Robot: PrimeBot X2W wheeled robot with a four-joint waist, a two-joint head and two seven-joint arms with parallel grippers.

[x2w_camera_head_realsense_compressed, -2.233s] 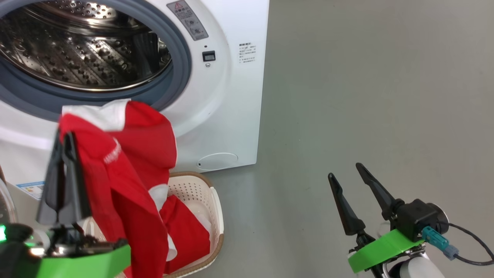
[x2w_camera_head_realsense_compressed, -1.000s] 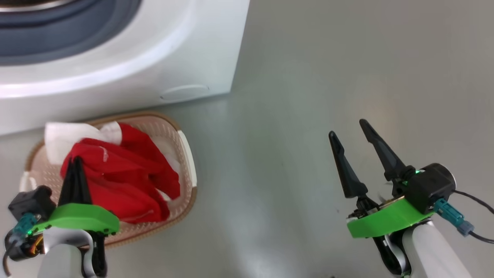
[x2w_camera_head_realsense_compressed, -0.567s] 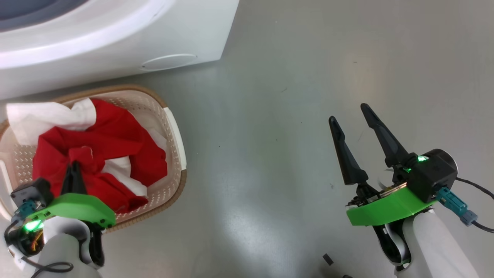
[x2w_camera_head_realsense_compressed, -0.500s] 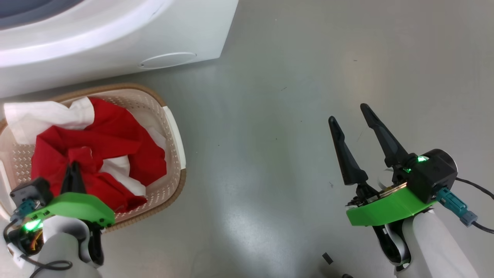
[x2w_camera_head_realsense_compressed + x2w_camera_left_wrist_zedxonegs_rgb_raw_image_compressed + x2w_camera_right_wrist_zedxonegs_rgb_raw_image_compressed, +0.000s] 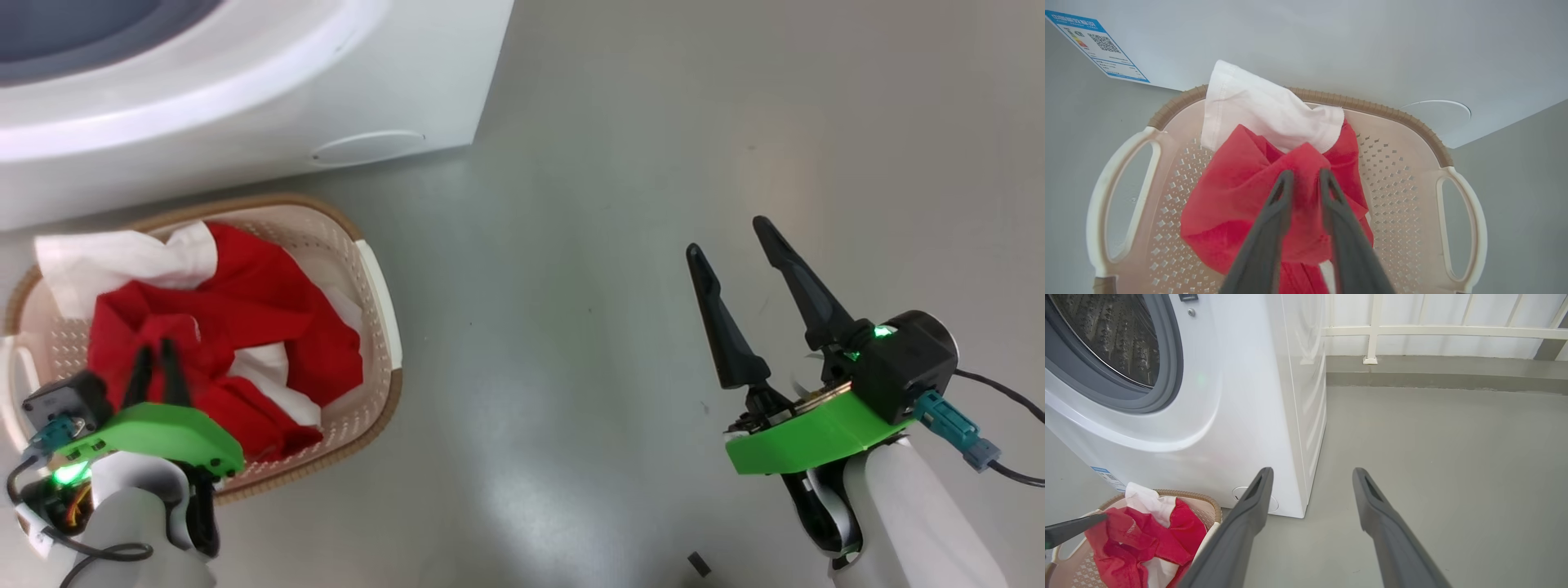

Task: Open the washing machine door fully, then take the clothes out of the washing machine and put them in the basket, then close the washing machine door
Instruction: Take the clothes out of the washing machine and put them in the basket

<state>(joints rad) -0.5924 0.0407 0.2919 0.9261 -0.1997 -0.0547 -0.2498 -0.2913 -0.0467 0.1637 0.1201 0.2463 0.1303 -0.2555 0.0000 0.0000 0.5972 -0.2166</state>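
Note:
The red and white clothes point(image 5: 261, 310) lie heaped in the cream basket point(image 5: 380, 278) on the floor before the white washing machine point(image 5: 245, 98). My left gripper point(image 5: 156, 347) points down into the heap. In the left wrist view, the left gripper point(image 5: 1305, 173) has its jaws a little apart, with a raised fold of the clothes point(image 5: 1229, 212) between the tips. My right gripper point(image 5: 726, 235) hangs open over bare floor to the right, holding nothing. In the right wrist view the right gripper point(image 5: 1312, 470) faces the machine's corner and its steel drum point(image 5: 1114, 330). The washing machine door is out of view.
The basket's brown rim point(image 5: 1372, 108) lies close to the washer's front panel point(image 5: 1331, 41). Grey floor stretches to the right. A white railing point(image 5: 1372, 330) and a low kerb stand beyond the machine. A small dark scrap point(image 5: 698, 562) lies near my right arm.
The clothes went down from in front of the drum into the basket as the head view tilted down. The left jaws, pressed together half a second ago, now stand slightly apart. The right gripper moved down.

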